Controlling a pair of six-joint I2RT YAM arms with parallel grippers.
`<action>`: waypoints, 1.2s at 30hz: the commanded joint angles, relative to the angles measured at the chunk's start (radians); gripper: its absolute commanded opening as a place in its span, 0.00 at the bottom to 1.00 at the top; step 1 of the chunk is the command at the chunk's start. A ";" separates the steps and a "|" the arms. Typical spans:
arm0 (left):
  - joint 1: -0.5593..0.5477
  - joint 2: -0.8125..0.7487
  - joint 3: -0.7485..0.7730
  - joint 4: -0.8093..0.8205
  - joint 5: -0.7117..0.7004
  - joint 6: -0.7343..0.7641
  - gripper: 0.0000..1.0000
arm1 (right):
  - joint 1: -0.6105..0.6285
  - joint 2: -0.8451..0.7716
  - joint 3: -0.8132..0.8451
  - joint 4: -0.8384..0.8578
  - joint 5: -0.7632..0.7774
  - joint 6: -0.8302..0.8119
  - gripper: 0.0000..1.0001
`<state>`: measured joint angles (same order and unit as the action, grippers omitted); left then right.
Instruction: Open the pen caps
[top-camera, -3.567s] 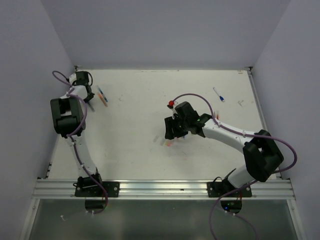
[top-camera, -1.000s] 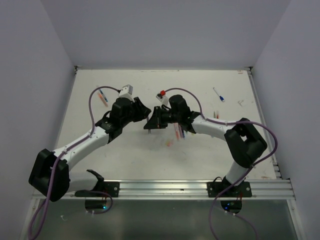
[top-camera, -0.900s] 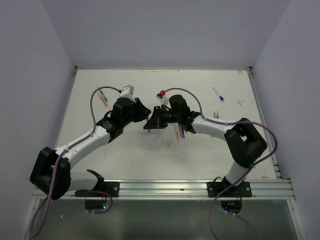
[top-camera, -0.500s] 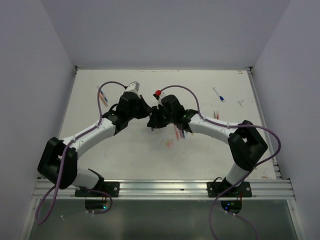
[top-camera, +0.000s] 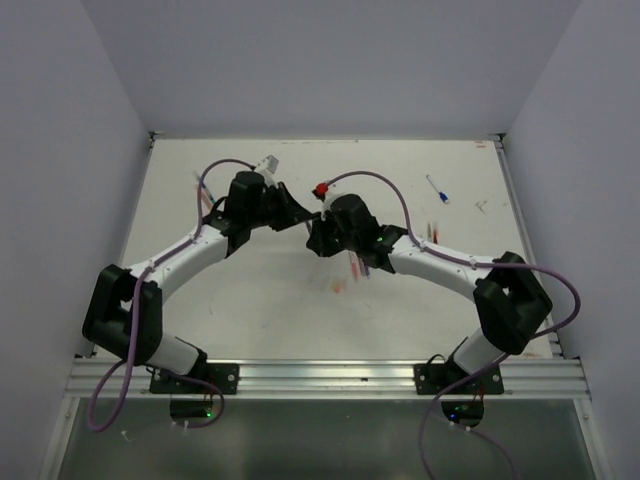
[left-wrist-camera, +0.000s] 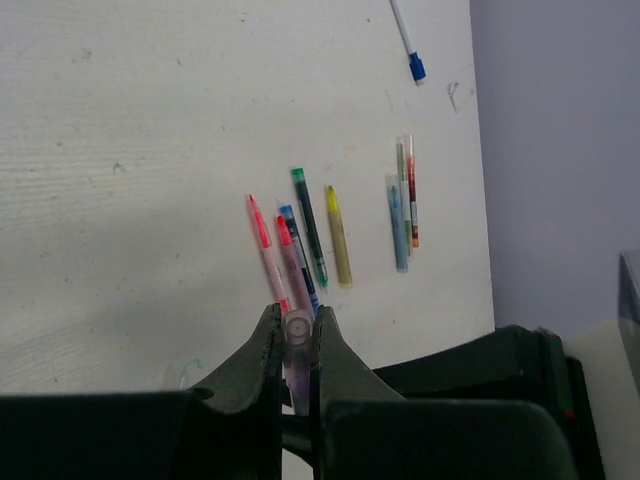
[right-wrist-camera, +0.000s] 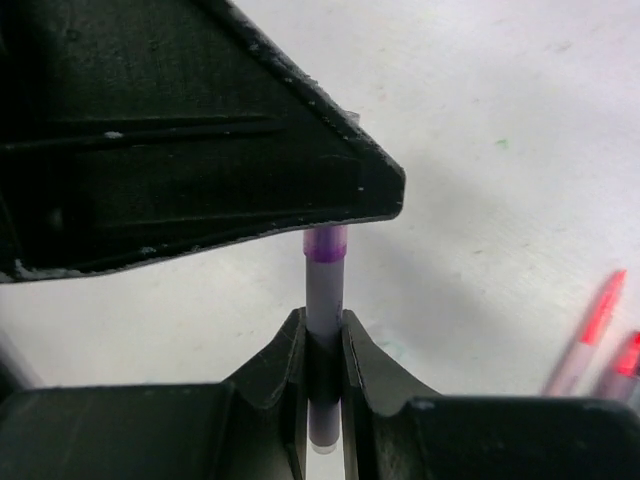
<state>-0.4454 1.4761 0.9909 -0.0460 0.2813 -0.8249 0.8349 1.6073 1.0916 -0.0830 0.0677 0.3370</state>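
My two grippers meet above the middle of the table in the top view, the left gripper facing the right gripper. In the left wrist view my left gripper is shut on a pale translucent purple pen cap, seen end-on. In the right wrist view my right gripper is shut on the grey-lilac pen. Its purple-banded far end runs into the left gripper's jaws. Several pens lie on the table below: pink, red, blue, green and yellow.
More pens lie to the right, and a white pen with a blue cap lies near the back right. Pens at the back left sit partly behind the left arm's purple cable. Two red pens show in the right wrist view.
The left arm swung in from the far left to meet the right gripper. Both grippers then shifted only a little, still joined at the pen.
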 joint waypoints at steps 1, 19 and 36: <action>0.063 -0.046 -0.055 0.150 -0.037 0.076 0.00 | -0.135 -0.056 -0.104 0.076 -0.529 0.112 0.00; 0.080 -0.062 -0.046 0.057 -0.128 0.156 0.00 | -0.192 -0.038 -0.159 0.059 -0.584 0.190 0.00; -0.076 0.059 -0.279 0.176 -0.103 0.190 0.00 | -0.411 -0.058 -0.058 -0.402 0.144 0.053 0.00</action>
<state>-0.5018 1.5177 0.7151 0.0372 0.1715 -0.6571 0.4267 1.5494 0.9958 -0.4129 0.0746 0.4244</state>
